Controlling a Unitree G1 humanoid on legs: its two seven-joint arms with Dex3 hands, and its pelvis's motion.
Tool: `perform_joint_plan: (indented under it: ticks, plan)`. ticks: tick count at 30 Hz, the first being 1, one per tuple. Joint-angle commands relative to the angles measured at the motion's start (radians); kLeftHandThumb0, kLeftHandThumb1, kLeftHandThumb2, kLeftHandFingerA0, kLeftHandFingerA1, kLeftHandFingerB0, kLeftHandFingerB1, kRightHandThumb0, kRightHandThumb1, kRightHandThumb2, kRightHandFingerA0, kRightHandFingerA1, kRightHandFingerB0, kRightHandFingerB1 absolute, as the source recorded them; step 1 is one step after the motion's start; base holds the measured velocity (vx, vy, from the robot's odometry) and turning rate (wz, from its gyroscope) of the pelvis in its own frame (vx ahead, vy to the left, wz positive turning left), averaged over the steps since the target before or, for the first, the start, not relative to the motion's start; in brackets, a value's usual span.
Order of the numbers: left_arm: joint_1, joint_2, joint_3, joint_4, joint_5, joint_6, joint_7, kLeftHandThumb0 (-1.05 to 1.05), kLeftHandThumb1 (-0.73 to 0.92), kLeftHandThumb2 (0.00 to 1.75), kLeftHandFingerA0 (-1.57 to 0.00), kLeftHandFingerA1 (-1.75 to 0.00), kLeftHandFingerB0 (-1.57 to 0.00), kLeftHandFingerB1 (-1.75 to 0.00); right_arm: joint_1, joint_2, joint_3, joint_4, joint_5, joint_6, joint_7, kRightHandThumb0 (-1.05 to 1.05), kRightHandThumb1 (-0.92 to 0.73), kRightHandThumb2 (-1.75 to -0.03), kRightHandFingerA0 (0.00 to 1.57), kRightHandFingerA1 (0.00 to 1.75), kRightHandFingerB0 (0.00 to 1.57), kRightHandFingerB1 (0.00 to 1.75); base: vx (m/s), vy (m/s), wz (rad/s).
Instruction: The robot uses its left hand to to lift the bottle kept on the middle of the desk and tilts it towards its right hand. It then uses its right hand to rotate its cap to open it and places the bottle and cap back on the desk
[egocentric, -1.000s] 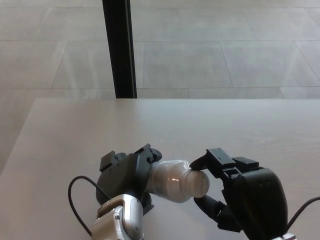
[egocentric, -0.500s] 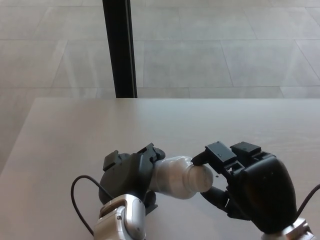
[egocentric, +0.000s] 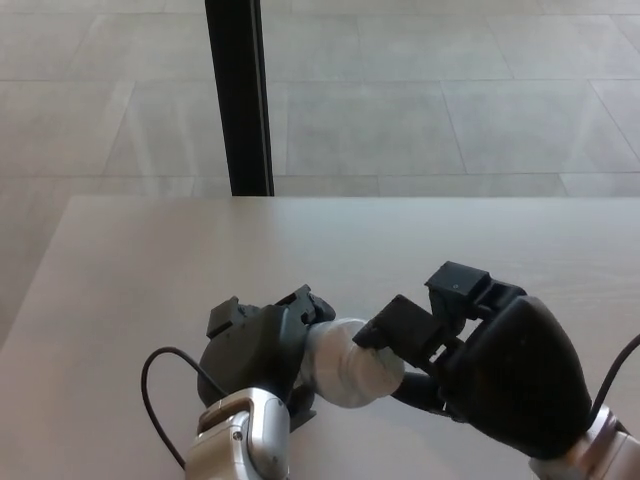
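The right robot hand (egocentric: 480, 365) has closed over the cap of the bottle (egocentric: 345, 362), gripped tilted by the left robot hand (egocentric: 260, 345).

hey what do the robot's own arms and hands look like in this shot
Both robot hands are matte black with a bulky rounded back and thick blocky fingers: the left robot hand and the right robot hand. Each sits on a silver-grey metallic wrist. A thin black cable loops out beside the left wrist, and another curves off at the right edge. No markings are visible.

Setting: indoor hall or office-like space. Evidence: large pale floor tiles (egocentric: 400, 110), black upright post (egocentric: 238, 95), plain light tabletop (egocentric: 150, 270).
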Motion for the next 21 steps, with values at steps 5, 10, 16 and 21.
perform_joint_plan:
  ticks: [5, 10, 16, 21]
  plan:
    - [0.012, 0.014, -0.017, 0.086, -0.034, 0.056, -0.111, -0.03, 0.67, 0.57, -0.67, -1.02, -0.64, -0.77, -0.158, -0.117, 0.126, -0.009, -0.195, -0.259, -0.275, -0.41, -0.69, -0.67, 0.9, 1.6, 0.61, 1.16, 0.0, 0.0, 0.0]
    - [0.039, 0.04, -0.007, 0.077, -0.043, -0.021, -0.097, 0.05, 0.66, 0.65, -0.66, -1.21, -0.66, -0.85, -0.214, -0.169, 0.162, 0.008, -0.219, -0.303, -0.285, -0.41, -0.75, -0.65, 0.87, 1.58, 0.61, 1.3, 0.0, 0.0, 0.0]
    - [0.033, 0.003, 0.019, 0.058, -0.049, 0.061, -0.115, 0.06, 0.73, 0.68, -0.59, -1.1, -0.55, -0.67, -0.282, -0.238, 0.171, 0.034, -0.218, -0.38, -0.293, -0.39, -0.74, -0.62, 0.81, 1.57, 0.67, 1.19, 0.0, 0.0, 0.0]
    - [0.045, 0.003, 0.017, 0.048, -0.044, 0.044, -0.12, 0.02, 0.76, 0.65, -0.58, -1.08, -0.56, -0.76, -0.321, -0.258, 0.181, 0.06, -0.233, -0.407, -0.315, -0.37, -0.73, -0.64, 0.81, 1.58, 0.66, 1.18, 0.0, 0.0, 0.0]
